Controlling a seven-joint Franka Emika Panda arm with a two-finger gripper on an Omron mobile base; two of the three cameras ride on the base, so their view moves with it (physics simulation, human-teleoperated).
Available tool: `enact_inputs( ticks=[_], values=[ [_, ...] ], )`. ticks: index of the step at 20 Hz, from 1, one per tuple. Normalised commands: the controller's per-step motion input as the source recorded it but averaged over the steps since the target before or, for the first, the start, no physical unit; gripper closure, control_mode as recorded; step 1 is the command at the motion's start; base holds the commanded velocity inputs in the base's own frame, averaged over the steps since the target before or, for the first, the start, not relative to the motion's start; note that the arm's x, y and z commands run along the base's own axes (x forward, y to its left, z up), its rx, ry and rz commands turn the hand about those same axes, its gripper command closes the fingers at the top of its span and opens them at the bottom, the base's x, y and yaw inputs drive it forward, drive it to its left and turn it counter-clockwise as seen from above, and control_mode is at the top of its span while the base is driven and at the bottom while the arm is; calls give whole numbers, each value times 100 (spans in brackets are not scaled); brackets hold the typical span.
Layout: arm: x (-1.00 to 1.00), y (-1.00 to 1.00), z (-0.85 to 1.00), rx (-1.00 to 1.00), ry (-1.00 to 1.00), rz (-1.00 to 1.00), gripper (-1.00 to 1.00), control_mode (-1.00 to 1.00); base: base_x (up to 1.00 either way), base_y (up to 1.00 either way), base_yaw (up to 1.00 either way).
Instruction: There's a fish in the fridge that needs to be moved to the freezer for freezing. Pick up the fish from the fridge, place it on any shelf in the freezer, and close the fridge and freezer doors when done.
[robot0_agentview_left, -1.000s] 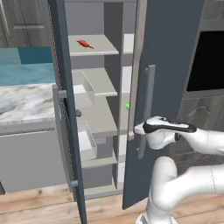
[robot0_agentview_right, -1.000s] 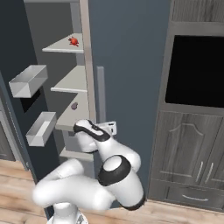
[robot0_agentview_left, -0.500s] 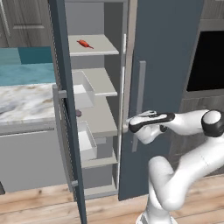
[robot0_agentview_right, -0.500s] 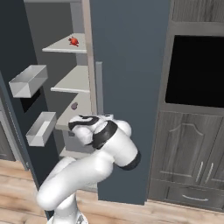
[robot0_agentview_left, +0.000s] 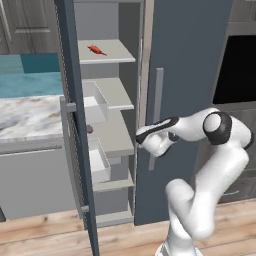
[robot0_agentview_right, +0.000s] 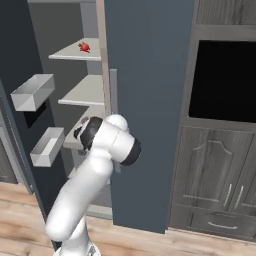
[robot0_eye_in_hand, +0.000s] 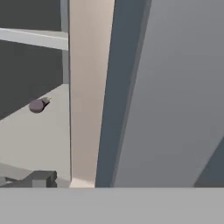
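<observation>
The jaws (robot0_agentview_left: 141, 140) hover at the door's (robot0_agentview_left: 187, 90) edge, empty – how wide they stand I cannot tell. Just beyond lies a grey shelf (robot0_agentview_left: 115, 132); the fish (robot0_agentview_left: 95, 49) rests well above them – on the top shelf (robot0_agentview_left: 112, 51).

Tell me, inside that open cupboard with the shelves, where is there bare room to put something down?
The top shelf is bare right of the fish. The second shelf looks bare too. The third holds a small dark item at its left. It is tightest by the door bins.

Fridge (robot0_agentview_left: 107, 150) gap open — shut right door (robot0_agentview_left: 190, 75) blocks.
</observation>
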Motion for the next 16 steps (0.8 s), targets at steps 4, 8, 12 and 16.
enact_inputs(
  ticks=[4, 8, 12, 16],
  values=[
    [67, 36, 0, -9, 0, -18, -100, -100, 0, 0, 0],
    [-10, -1, 21, 0, 0, -12, -100, -100, 0, 0, 0],
    [-39, -14, 37, 0, 0, -13, -100, -100, 0, 0, 0],
    [-35, -19, 36, 0, 0, -13, -100, -100, 0, 0, 0]
  ],
)
